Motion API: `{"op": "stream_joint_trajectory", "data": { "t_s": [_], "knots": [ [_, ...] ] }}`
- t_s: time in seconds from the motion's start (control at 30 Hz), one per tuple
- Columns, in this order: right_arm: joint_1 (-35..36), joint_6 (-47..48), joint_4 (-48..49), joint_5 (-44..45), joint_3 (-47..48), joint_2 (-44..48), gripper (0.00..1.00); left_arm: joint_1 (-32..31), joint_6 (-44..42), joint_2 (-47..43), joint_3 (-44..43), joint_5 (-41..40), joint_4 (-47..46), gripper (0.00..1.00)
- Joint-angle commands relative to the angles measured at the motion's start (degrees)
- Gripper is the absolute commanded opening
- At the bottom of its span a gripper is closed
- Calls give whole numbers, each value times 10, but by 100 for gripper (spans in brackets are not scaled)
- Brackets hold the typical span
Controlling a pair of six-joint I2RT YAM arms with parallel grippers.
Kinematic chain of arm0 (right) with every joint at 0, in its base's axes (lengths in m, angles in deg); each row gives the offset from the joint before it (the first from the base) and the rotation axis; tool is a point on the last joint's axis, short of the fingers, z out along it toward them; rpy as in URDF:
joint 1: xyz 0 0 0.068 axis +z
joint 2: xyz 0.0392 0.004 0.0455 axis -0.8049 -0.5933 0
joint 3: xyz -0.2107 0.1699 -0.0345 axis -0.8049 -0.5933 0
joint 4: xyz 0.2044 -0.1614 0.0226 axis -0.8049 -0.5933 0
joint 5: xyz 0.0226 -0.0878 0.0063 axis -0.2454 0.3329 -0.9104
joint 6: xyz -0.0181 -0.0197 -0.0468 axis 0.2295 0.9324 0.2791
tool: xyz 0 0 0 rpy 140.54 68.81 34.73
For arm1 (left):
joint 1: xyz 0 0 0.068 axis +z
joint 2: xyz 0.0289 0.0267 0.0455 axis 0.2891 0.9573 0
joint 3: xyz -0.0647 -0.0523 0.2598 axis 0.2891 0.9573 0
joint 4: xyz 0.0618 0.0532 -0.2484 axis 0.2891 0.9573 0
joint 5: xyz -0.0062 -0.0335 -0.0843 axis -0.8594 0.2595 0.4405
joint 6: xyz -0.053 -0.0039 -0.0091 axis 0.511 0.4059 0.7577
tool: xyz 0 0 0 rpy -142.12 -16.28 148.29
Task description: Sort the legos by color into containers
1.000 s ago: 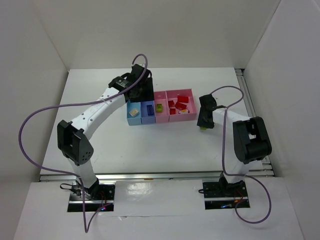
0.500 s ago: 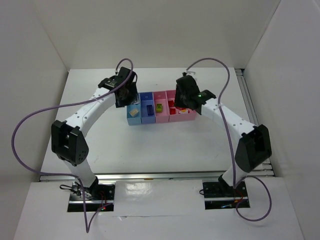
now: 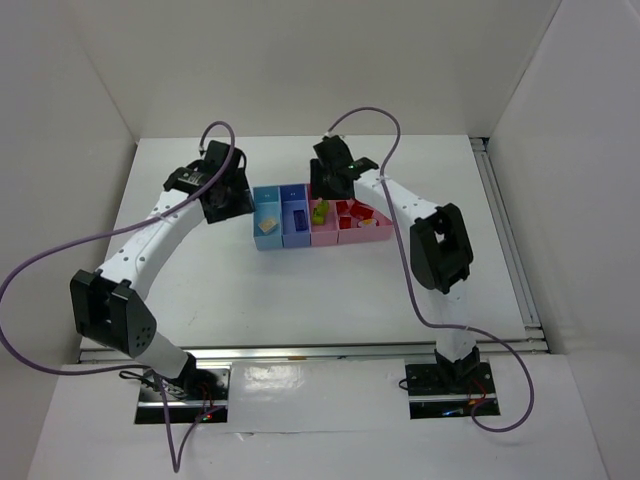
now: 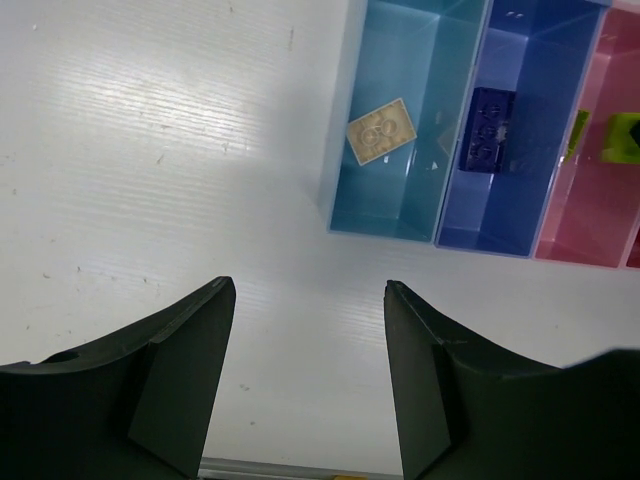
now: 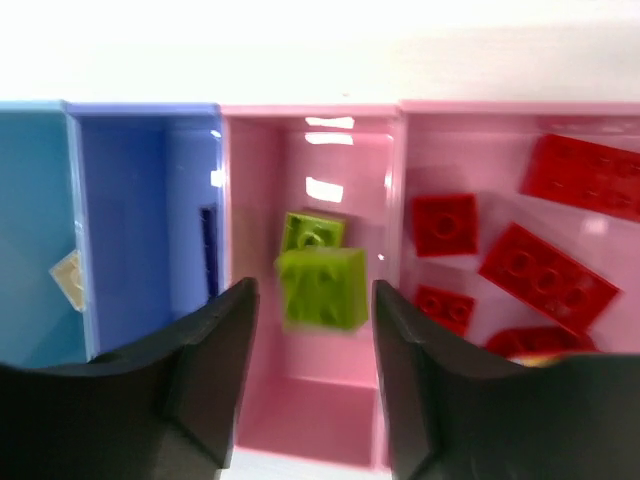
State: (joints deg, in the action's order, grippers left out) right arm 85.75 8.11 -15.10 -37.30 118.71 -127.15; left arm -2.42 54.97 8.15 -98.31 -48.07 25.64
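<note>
The row of four joined containers (image 3: 297,238) stands mid-table. My right gripper (image 5: 312,290) is open above the narrow pink bin (image 5: 320,420). A blurred yellow-green brick (image 5: 322,288) hangs loose between its jaws, touching neither, just above a second yellow-green brick (image 5: 312,231) lying in that bin. Several red bricks (image 5: 545,275) lie in the wider pink bin (image 5: 470,130). The tan brick (image 4: 381,131) lies in the light blue bin (image 4: 345,150), the dark purple-blue brick (image 4: 485,129) in the darker blue bin (image 4: 530,200). My left gripper (image 4: 310,300) is open and empty over the table, left of the bins.
White walls enclose the table on three sides. A metal rail (image 3: 505,230) runs along the right edge. Purple cables loop over both arms. The red-and-white piece (image 3: 368,219) lies in the wider pink bin.
My right arm swung from the table's right side to over the narrow pink bin and let go of the yellow-green brick. My left arm drew back leftward from the bins.
</note>
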Motion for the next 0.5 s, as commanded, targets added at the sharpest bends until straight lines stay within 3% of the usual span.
{"op": "stream_joint_trajectory", "data": {
  "t_s": [0.0, 0.03, 0.13, 0.3, 0.47],
  "knots": [
    [9, 11, -12, -2, 59, -14, 63, 12, 2, -15, 5, 0, 2, 72],
    [9, 11, -12, 5, 64, -19, 76, 12, 2, -21, 5, 6, 2, 72],
    [9, 5, -17, 33, 64, -3, 91, 17, 2, -21, 11, 6, 2, 72],
    [-13, -17, -30, 140, 2, 89, 100, 23, -3, -26, 11, 11, 2, 72],
    [-62, -74, -57, 293, -114, 198, 100, 28, -10, -20, 5, 23, -4, 72]
  ]
}}
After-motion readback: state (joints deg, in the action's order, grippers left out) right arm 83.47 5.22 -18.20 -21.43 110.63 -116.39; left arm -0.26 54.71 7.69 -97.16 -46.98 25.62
